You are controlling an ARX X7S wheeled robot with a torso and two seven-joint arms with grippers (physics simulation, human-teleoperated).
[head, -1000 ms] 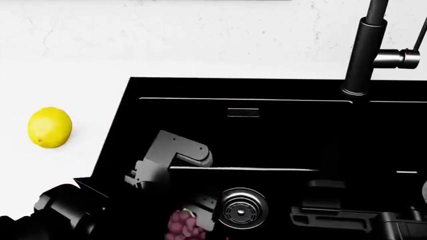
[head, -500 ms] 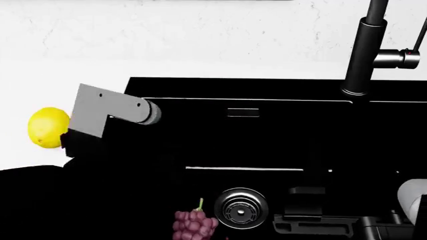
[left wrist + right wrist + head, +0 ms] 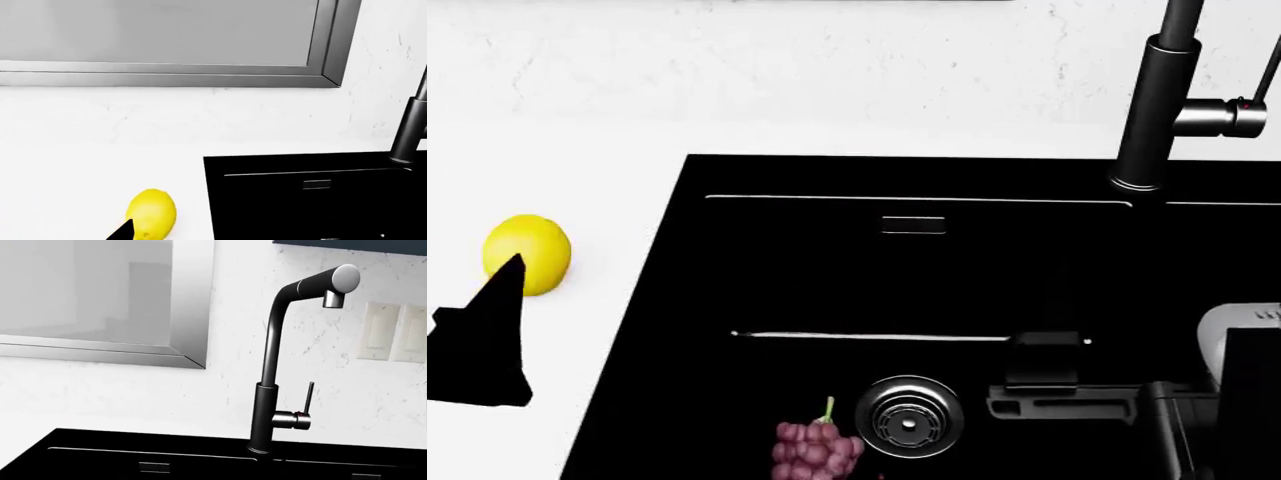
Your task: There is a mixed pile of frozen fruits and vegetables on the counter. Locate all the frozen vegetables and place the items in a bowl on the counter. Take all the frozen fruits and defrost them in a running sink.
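My head camera looks down on the sink point(image 3: 827, 280); both wrist cameras face the wall (all share that sink).

My left gripper point(image 3: 487, 335) shows only as a dark pointed tip at lower left; jaw state unreadable. Right arm point(image 3: 1148, 410) sits low at the right, gripper in view

Pretty clearly a home kitchen: glossy black rectangular sink point(image 3: 961, 290) sunk into a smooth white worktop point(image 3: 561, 140), tall dark metal tap point(image 3: 273, 365), marbled white backsplash point(image 3: 227, 385), cream wall switches point(image 3: 379, 331), steel-framed window point(image 3: 167, 45).
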